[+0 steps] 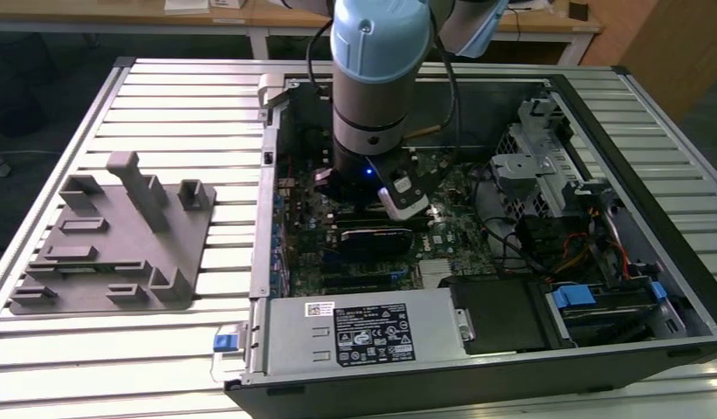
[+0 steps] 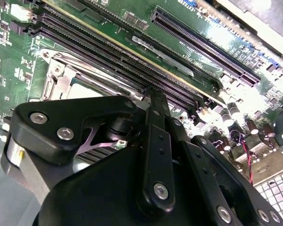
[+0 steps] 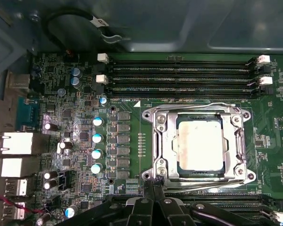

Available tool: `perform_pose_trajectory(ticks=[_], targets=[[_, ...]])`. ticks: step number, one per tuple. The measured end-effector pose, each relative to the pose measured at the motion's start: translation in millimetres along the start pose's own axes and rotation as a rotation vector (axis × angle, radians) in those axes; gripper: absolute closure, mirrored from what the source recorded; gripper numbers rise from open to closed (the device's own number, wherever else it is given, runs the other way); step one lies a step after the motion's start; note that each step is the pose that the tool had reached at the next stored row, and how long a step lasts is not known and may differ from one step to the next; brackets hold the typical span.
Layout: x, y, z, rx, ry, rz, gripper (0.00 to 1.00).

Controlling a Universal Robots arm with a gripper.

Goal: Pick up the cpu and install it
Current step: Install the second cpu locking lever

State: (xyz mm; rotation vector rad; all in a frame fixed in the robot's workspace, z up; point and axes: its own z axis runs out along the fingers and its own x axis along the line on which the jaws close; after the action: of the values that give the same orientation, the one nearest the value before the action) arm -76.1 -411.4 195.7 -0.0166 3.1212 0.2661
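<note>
From my remote station, I saw the arm reaching down into an open computer case point(image 1: 637, 262) that lay on a slatted table point(image 1: 160, 96). A grey fixture plate point(image 1: 107, 253) sat on the table toward the exterior view's left, well apart from the arm. In the first wrist view, the cpu point(image 3: 200, 143) lay flat inside the metal socket frame point(image 3: 160, 141) on the green motherboard point(image 3: 66, 94), beside the memory slots point(image 3: 179, 75). The gripper point(image 3: 153, 183) hovered just at the frame's edge, its fingers pressed together and pinching nothing.
</note>
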Motion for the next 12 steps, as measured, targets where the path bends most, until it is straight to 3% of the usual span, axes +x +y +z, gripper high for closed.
perform_pose_trajectory(ticks=[9, 12], targets=[[0.1, -0.2, 1.6, -0.0008, -0.0002, 0.000, 0.89], [0.1, 0.5, -2.4, -0.0008, -0.0002, 0.000, 0.89]])
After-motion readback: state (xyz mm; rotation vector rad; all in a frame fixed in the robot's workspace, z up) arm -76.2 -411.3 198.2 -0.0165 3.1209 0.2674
